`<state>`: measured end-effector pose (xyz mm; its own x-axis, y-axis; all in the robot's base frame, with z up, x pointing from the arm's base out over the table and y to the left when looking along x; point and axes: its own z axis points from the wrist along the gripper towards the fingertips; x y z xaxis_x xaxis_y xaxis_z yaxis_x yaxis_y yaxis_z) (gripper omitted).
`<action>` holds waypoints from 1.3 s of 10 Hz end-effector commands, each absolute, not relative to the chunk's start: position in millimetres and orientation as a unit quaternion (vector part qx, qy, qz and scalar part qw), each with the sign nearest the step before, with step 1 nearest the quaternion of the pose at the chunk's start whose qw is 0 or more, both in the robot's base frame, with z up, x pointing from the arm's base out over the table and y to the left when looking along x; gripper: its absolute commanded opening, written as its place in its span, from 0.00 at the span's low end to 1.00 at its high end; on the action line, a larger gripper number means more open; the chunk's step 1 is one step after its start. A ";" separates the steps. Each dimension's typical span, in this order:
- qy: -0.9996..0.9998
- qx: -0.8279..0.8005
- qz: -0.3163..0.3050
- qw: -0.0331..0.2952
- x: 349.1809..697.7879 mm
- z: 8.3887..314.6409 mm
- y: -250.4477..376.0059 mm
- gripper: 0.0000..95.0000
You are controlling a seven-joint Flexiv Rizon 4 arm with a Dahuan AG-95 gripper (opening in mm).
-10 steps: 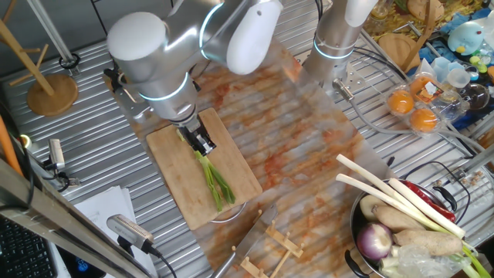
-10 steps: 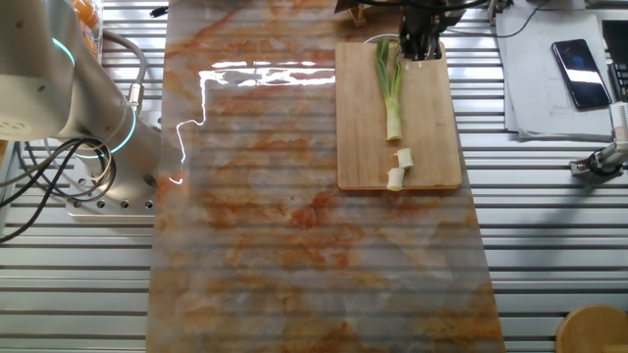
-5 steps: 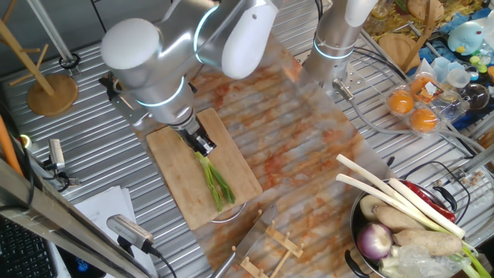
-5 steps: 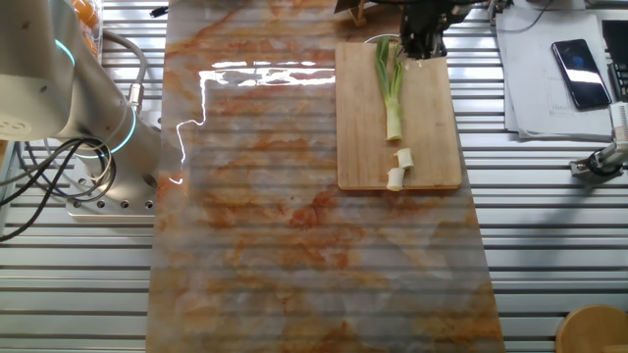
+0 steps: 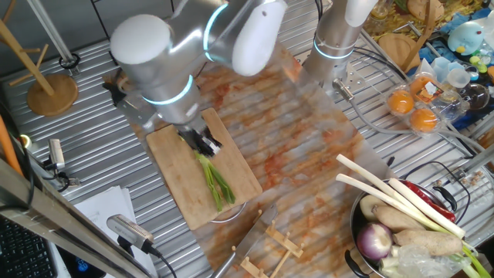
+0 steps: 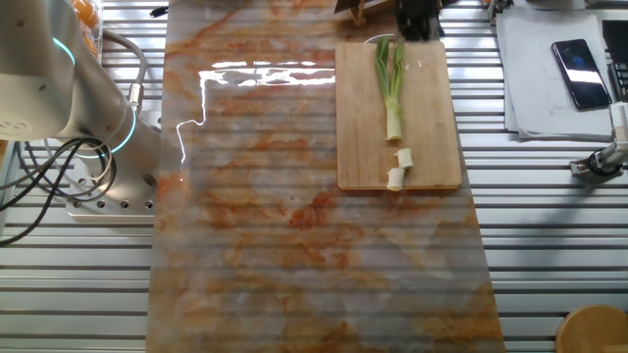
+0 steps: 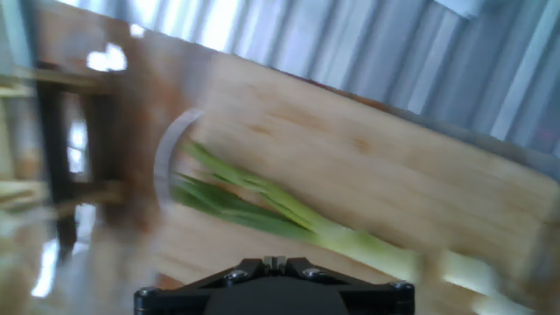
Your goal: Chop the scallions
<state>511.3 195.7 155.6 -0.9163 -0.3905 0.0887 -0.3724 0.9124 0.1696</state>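
Observation:
One scallion lies lengthwise on the wooden cutting board, green leaves toward the far end; two short cut white bits lie past its pale base. In the first fixed view my gripper hovers over the board at the stalk's white end, with the leaves running out beyond it. From the other side the gripper shows only at the top edge. The blurred hand view looks down on the scallion. The gripper looks shut with nothing in it.
A metal bowl at the right holds long white leeks, an onion and other vegetables. A wooden rack stands near the board's leaf end. A second arm's base, oranges, a phone and papers surround the mat.
The hand has shifted only slightly and is still over the board. The scallion and cut bits have not moved.

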 end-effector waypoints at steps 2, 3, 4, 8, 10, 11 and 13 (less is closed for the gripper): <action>-0.978 0.160 -0.116 0.060 503.6 148.0 256.1 0.00; -0.978 0.151 -0.132 0.054 504.6 142.6 269.4 0.20; -0.979 0.142 -0.133 0.058 511.3 145.6 275.7 0.20; -0.986 0.134 -0.072 0.065 516.6 149.7 282.7 0.00; -0.986 0.151 -0.047 0.061 516.6 149.7 282.7 0.00; -0.983 0.164 -0.050 0.059 516.6 149.7 282.7 0.00; -0.978 0.191 -0.058 0.051 516.6 149.7 282.7 0.00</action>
<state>517.0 284.2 149.7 -0.9516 -0.2816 0.1233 -0.2676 0.9562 0.1190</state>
